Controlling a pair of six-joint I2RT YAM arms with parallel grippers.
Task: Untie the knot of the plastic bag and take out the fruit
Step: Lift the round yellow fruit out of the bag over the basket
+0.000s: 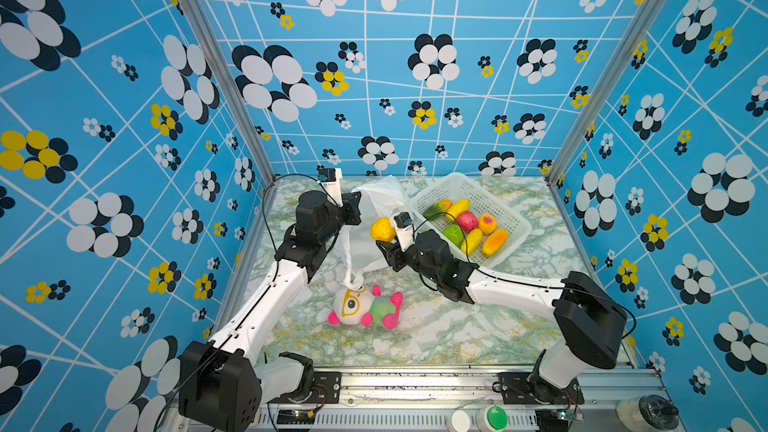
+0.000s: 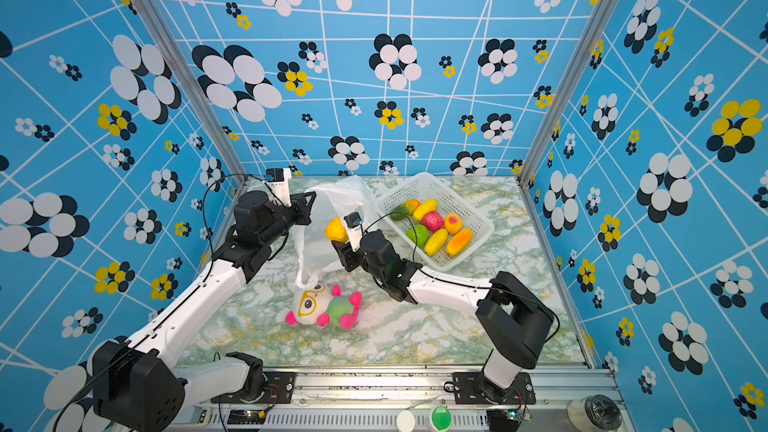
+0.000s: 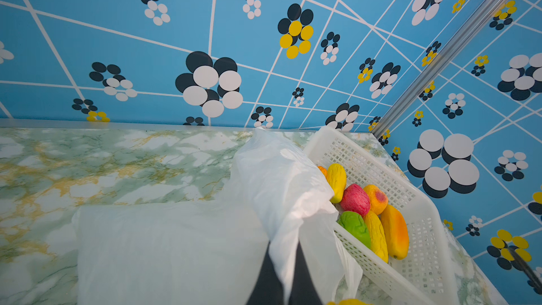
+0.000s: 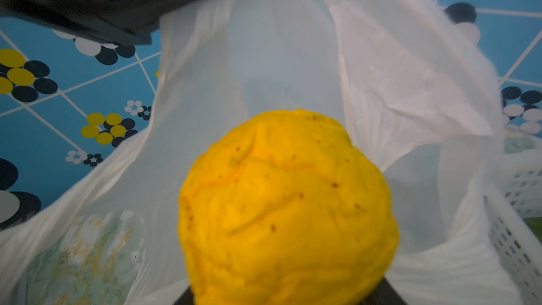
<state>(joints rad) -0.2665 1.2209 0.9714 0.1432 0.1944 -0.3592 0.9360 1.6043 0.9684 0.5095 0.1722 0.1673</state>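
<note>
Our right end effector point(image 1: 385, 243) holds a yellow fruit point(image 1: 382, 228) while our left end effector point(image 1: 354, 206) pinches the plastic bag point(image 1: 376, 201); next, we think, the fruit goes right into the basket point(image 1: 469, 191).

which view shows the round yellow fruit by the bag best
The right wrist view: the yellow fruit fills the frame, speckled skin clear. Both top views show it small beside the plastic bag. The left wrist view catches only a sliver.
</note>
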